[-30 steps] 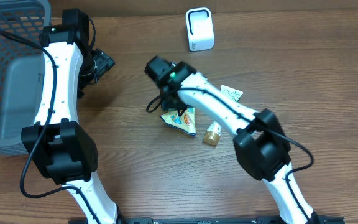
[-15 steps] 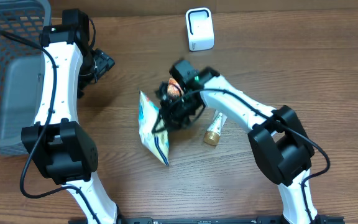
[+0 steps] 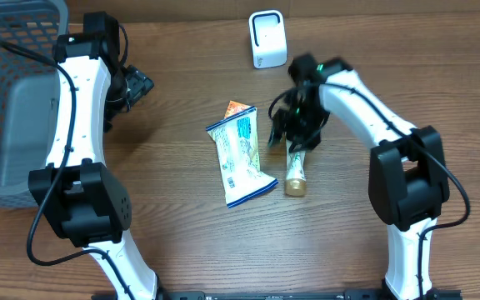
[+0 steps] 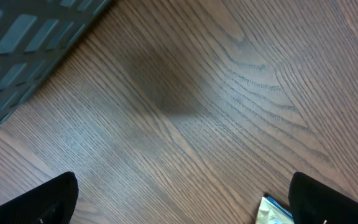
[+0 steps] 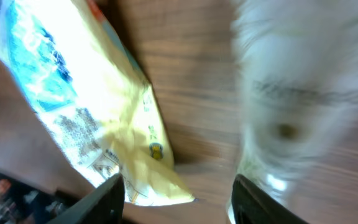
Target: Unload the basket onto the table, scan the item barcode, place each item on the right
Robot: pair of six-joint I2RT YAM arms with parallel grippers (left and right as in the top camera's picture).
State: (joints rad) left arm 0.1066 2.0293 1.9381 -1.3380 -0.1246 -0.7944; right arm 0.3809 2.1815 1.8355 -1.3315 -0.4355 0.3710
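The packet (image 3: 240,154) lies flat on the counter (image 3: 182,242), released, just beside the right pincer (image 3: 293,132), whose jaws stand apart and empty over a tube (image 3: 296,171), while the left pincer (image 3: 139,87) gapes wide by the basket (image 3: 15,100).

No print on the snack packet (image 3: 240,154) or the small bottle (image 3: 295,171) is sharp enough to read.
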